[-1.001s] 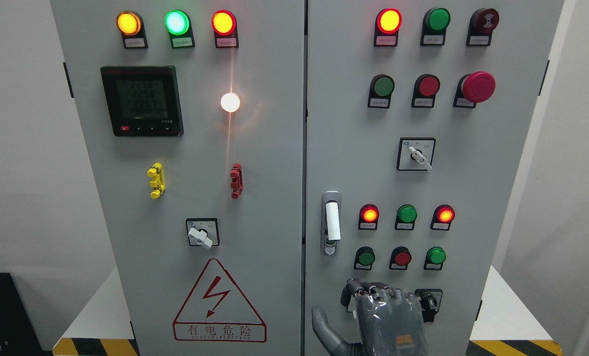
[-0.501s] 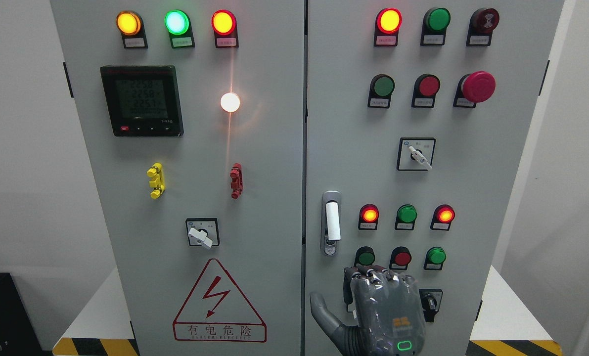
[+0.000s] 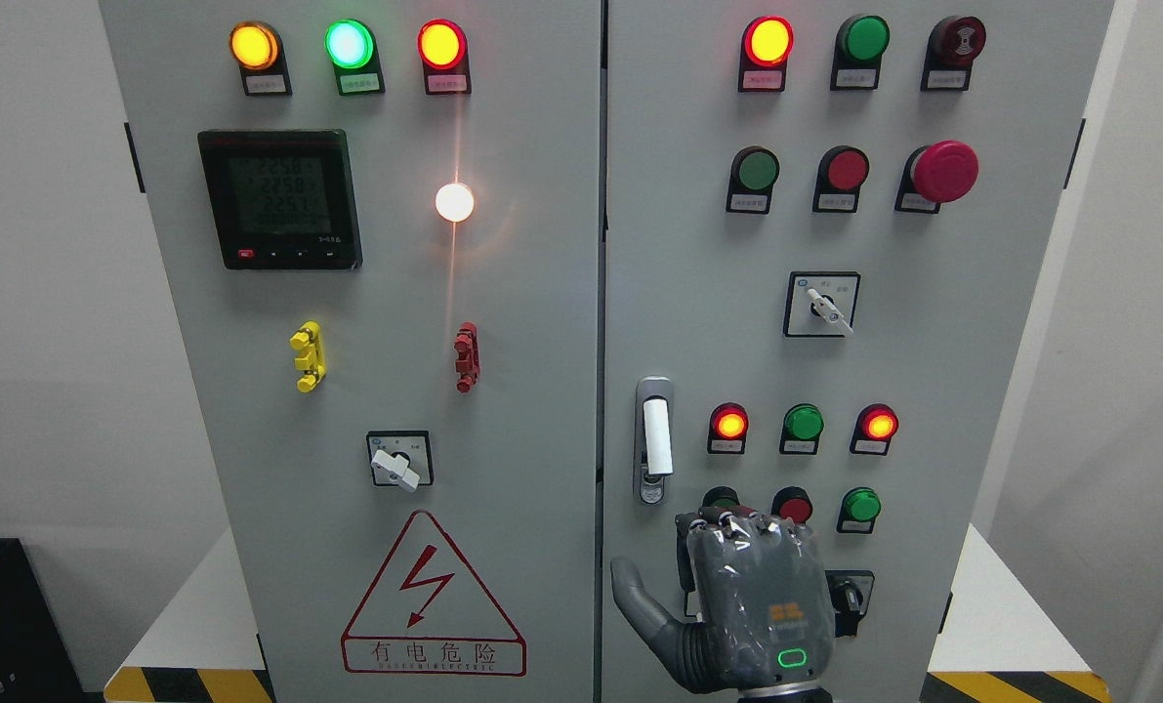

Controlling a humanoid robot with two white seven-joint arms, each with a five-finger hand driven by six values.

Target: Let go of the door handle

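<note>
The door handle [image 3: 656,436] is a white vertical lever in a silver housing, near the left edge of the cabinet's right door [image 3: 933,371], with a keyhole under it. My right hand [image 3: 737,535], grey with a green light on its back, comes up from the bottom edge. It is below and slightly right of the handle and does not touch it. Its fingers [image 3: 727,527] curl forward at the knuckles and hold nothing, while the thumb [image 3: 640,600] sticks out to the left. The hand covers part of two lower buttons. My left arm is out of sight.
The grey cabinet carries lit indicator lamps, push buttons, a red emergency button [image 3: 944,171], rotary switches [image 3: 820,305] and a meter [image 3: 280,199] on the left door. A warning triangle [image 3: 433,600] is low on the left door. White walls flank the cabinet.
My right hand has risen along the right door, from near the bottom edge to just under the lower button row, closer to the handle. Nothing else moved.
</note>
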